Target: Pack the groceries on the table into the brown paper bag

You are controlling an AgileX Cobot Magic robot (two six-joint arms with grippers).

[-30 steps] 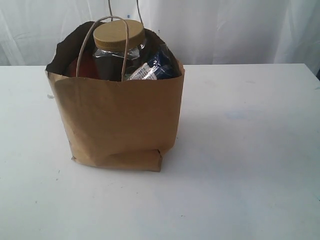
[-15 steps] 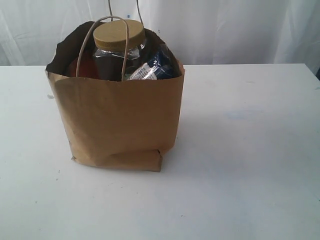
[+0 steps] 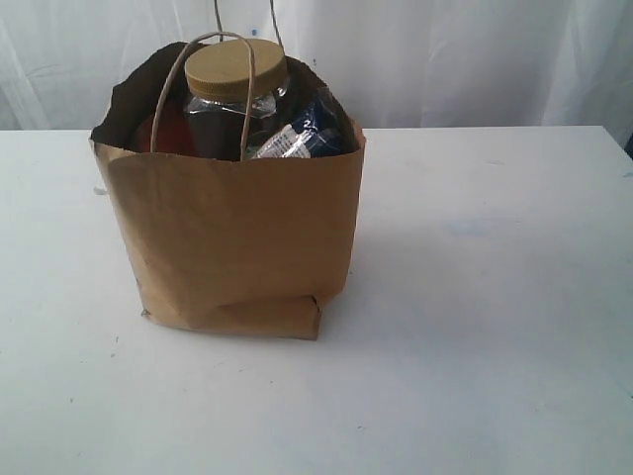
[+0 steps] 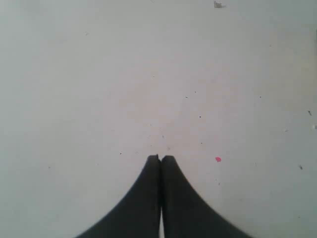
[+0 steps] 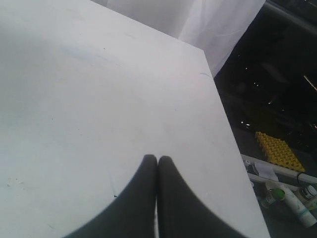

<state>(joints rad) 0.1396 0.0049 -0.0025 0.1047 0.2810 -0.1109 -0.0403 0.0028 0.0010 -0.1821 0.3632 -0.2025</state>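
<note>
Bag: we see the brown paper bag (image 3: 232,237) standing upright on the left half of the table (image 3: 475,327), mouth open.
Contents: the nut jar (image 3: 235,99) pokes above the rim. The blue-white packet (image 3: 307,134) is wedged beside it, and a reddish item (image 3: 168,134) sits on its other side; we cannot tell which grocery that one is.
Loose groceries: we spot none on the tabletop in any view, so we judge the packing to be done or nearly so.
Left gripper: the left gripper (image 4: 160,157) has its jaws pressed together with nothing between them, over bare table.
Right gripper: the right gripper (image 5: 157,158) is likewise closed on nothing, over the near right part of the table.
Risk 1: the jar rides high and looks heavy. We think a nudge to the bag wall could tip the whole bag.
Risk 2: the front handle (image 3: 210,36) loops across the jar lid. A passing finger could snag it and drag the bag.
Risk 3: the bag's bottom corner (image 3: 287,319) is folded under, so the base is uneven. That adds to the tipping chance.
Surface: white, flat and matt, with small dark specks, a pink speck (image 4: 218,159) and a faint bluish smudge (image 3: 465,228).
Room: a white curtain (image 3: 445,59) hangs behind the table. Past the table edge we see dark floor, a yellow grid (image 5: 279,148) and clutter.
</note>
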